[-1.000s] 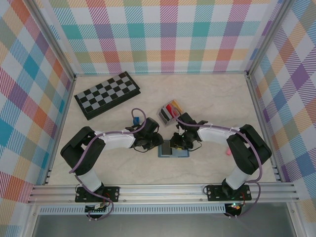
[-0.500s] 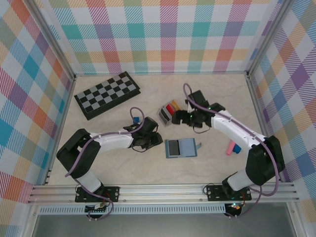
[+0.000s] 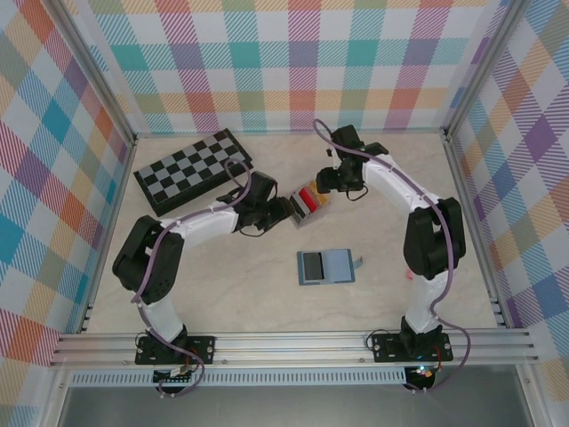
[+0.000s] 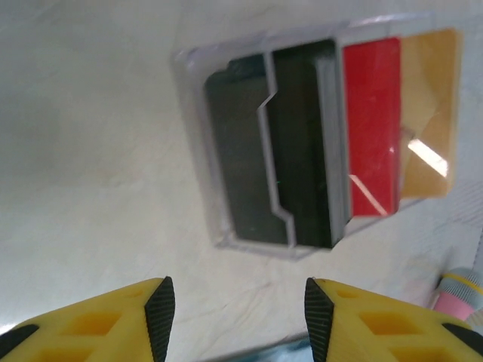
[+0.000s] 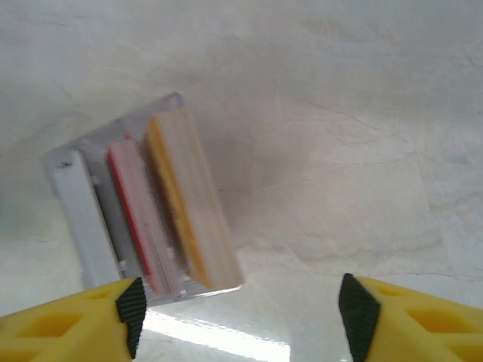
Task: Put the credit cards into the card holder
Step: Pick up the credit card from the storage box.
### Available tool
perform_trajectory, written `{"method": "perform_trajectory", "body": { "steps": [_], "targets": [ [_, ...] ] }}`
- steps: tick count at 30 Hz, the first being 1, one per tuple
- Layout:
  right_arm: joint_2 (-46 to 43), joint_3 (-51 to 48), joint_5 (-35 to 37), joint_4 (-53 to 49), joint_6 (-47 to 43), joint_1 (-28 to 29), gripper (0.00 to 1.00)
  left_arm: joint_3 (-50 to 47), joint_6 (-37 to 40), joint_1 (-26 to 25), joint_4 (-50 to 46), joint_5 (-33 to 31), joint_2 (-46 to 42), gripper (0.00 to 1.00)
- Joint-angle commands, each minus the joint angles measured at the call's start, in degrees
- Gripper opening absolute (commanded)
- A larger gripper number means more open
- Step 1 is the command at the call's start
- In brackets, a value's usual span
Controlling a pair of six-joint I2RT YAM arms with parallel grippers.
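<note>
Top external view: the clear card box (image 3: 305,201) stands on the table (image 3: 222,294), right of the chessboard (image 3: 194,171) and beyond the card holder, which lies flat and apart from it.
Tool, left: the left gripper (image 4: 238,309) hovers just beside the near-left end of the card box. Its jaws are wide apart with nothing between them.
Tool, right: the right gripper (image 5: 241,309) hovers just beside the far-right end of the card box. Its jaws are also wide apart and carry nothing.
Box contents: a black card (image 4: 302,143), a red card (image 4: 371,128) and a yellow card (image 4: 426,113) stand on edge side by side in the slots.
End slot: a pale strip at the box's end in the right wrist view may be a white card or the box wall. Which it is cannot be told.
Seating: the three cards appear fully down in their slots, and none leans out over the rim.
Done: none of these three cards is loaded yet, as they still stand in the box.
Left to do: uncertain. The right arm covers part of the table on that side, so a loose card there cannot be ruled out.
Progress estimate: early stage. With both tools unloaded beside the box, the next pick has not begun.
</note>
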Motion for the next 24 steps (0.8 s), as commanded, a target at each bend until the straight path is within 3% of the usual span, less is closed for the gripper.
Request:
{"method": "perform_trajectory", "body": {
  "steps": [1, 11, 19, 24],
  "targets": [
    [1.02, 3.74, -3.02, -3.4, -1.47, -0.04, 0.65, 4.75, -0.21, 0.71, -1.54, 1.86, 4.54, 0.51],
    [2.86, 3.7, -5.62, -2.47, -1.77, -0.04, 0.57, 9.85, -2.97, 1.61, 0.3, 3.26, 11.24, 0.5],
    [3.75, 3.83, -5.85, -2.21, -2.52, -0.04, 0.56, 10.89, -2.85, 1.61, -1.34, 1.9, 14.16, 0.5],
    [4.52, 4.69, -2.37, -2.58, -4.04, -0.05, 0.58, 10.27, -1.44, 1.63, -3.98, 0.32, 15.3, 0.47]
  ]
}}
